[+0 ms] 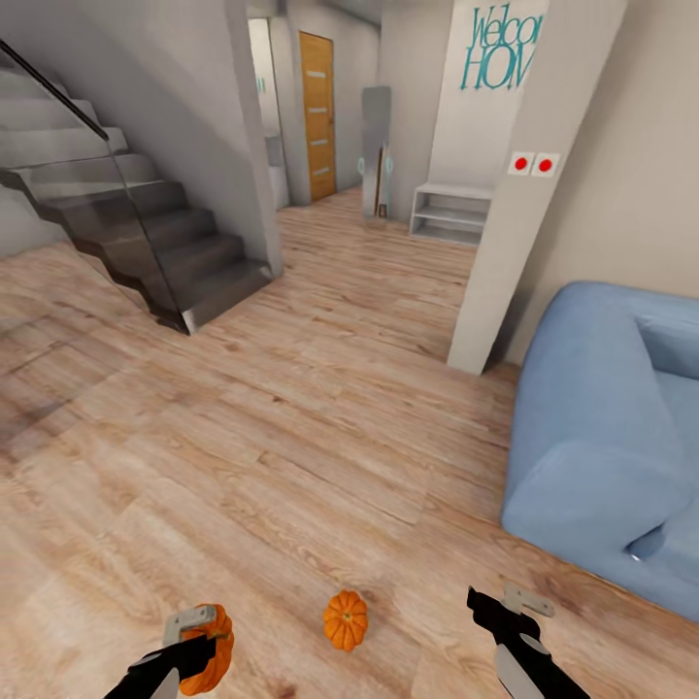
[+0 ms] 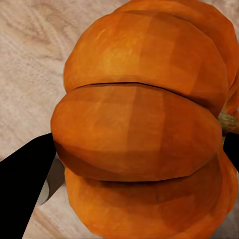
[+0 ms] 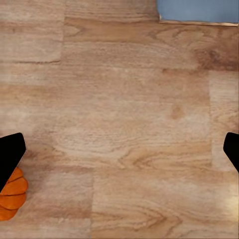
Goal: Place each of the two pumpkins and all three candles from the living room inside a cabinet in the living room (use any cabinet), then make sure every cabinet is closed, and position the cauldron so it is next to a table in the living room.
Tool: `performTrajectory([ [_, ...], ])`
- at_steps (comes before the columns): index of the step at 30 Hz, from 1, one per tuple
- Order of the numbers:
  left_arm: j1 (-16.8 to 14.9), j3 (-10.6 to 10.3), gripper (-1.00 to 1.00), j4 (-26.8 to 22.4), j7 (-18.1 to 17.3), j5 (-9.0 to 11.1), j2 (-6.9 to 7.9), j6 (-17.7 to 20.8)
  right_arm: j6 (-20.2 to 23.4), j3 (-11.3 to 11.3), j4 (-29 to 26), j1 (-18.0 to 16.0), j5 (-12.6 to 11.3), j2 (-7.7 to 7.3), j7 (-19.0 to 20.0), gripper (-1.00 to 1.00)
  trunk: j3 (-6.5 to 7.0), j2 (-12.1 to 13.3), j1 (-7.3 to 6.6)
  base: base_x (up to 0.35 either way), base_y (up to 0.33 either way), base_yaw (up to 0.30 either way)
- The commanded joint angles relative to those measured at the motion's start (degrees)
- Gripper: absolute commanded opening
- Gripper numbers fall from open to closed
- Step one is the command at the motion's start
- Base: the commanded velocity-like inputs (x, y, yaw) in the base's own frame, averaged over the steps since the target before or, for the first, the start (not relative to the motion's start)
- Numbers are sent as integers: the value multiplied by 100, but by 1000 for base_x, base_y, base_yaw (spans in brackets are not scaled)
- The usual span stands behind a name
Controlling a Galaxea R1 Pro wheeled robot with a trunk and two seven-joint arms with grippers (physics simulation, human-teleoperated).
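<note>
Lower left of the head frame: left gripper clenched on one pumpkin, lifted off the floor; in the left wrist view, ribbed orange flesh of the held pumpkin pressed between both dark fingers. Bottom centre: second pumpkin at rest on the light wood plank floor, between the two arms and apart from both. Lower right: right gripper empty, jaws released wide, poised over bare planks; in the right wrist view, that second pumpkin just beside one fingertip, not between the pair.

Middle right: blue sofa close by. Beyond it, a pale pillar with two red dots. Upper left: dark staircase behind a glass rail. Far back, upper centre: a wooden door, a low white shelf and teal wall lettering.

Step in hand, by judgement: gathering of the pumpkins, one secured, one still to collect. Next move likely: right arm shifted across toward frame centre and lowered so the jaws straddle the loose pumpkin, then closed; after that, transport to a cabinet, none in sight here.
</note>
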Motion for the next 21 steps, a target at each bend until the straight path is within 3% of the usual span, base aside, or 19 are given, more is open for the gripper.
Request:
performTrajectory([
  [1,-1,-48,-100,-14,54,48,8,23,-31,48,-3,-3,-61,-7,-37,100,-4,-2,2,129,0,56],
  [7,-1,-49,-100,-12,54,48,8,23,-31,48,-3,-3,-61,-7,-37,100,-4,-2,2,211,-4,24],
  [14,-4,-50,-100,-12,54,48,8,23,-31,48,-3,-3,-61,-7,-37,100,-4,-2,2,239,-70,161],
  [21,-1,-49,-100,-12,54,48,8,23,-28,48,-3,-3,-61,-7,-36,100,-4,-2,2,81,19,61],
])
